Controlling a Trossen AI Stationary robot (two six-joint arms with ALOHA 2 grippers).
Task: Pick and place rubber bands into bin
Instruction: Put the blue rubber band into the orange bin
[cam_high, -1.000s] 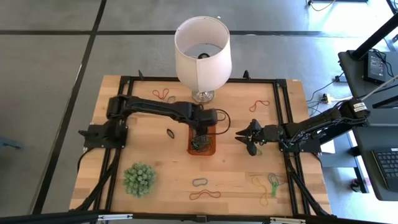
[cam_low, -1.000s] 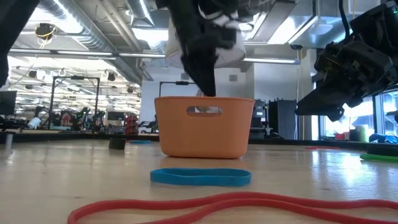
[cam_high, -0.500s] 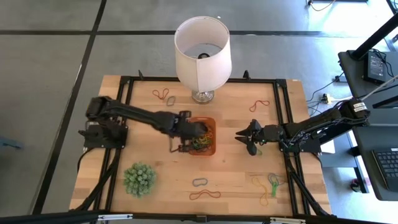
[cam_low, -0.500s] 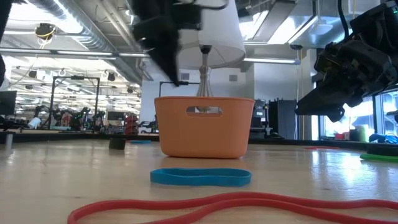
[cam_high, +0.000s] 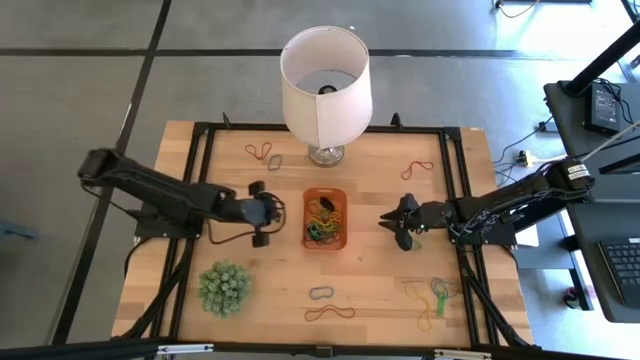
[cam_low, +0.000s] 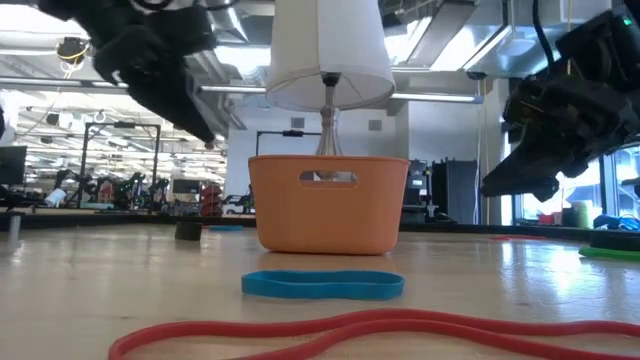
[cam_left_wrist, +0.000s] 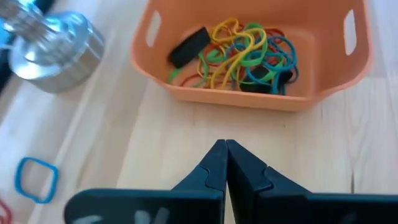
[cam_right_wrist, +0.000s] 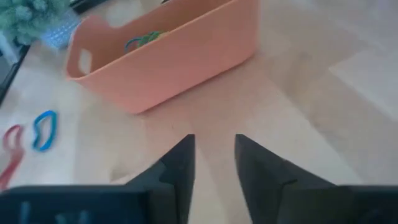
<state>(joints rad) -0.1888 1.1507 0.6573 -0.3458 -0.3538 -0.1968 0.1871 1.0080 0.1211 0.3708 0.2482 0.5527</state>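
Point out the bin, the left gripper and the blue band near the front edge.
bin (cam_high: 341, 196): high view, on its orange rim.
left gripper (cam_left_wrist: 226, 148): left wrist view, at the shut fingertips.
blue band (cam_low: 322, 284): low view, on its flat loop.

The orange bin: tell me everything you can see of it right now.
The orange bin is a small shallow plastic tray with rounded corners and slot handles in its end walls. It stands upright mid-table, in front of the lamp base. Inside lies a tangle of rubber bands, yellow, green, blue, red and black. Neither gripper touches it.
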